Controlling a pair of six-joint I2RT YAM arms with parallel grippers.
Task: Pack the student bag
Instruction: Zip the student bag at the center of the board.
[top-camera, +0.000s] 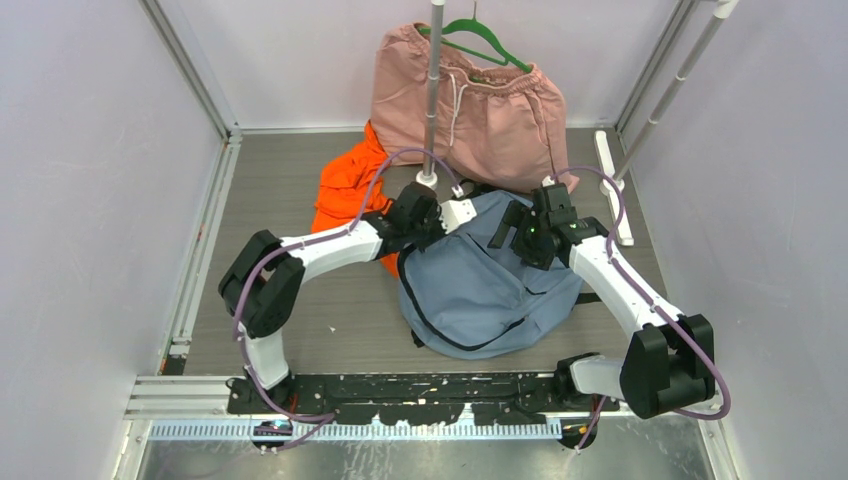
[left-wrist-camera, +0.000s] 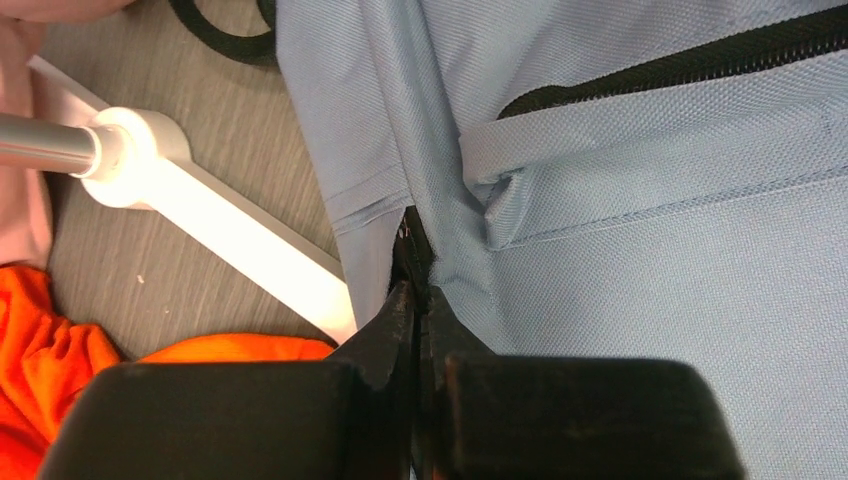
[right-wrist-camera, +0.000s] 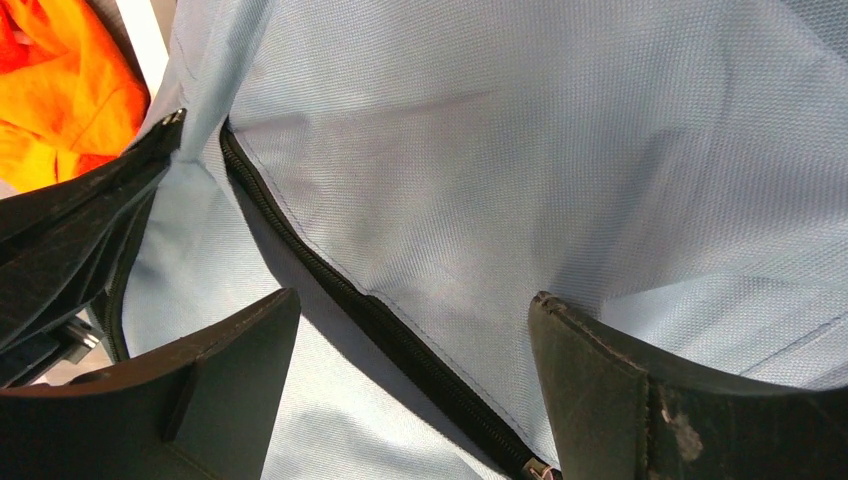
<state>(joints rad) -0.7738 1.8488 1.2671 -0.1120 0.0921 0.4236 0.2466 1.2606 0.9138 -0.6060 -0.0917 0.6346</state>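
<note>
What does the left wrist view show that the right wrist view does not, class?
Only the left wrist view: a metal pole, pink shorts. Only the right wrist view: the right gripper, open over the fabric. Both: the student bag, its black zipper, the left gripper shut on an edge of the bag, the orange garment.

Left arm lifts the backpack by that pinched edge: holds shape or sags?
Likely sags: the backpack lies flat and creased, probably empty and light. The left gripper pinches only a thin fold, so it may slip.
</note>
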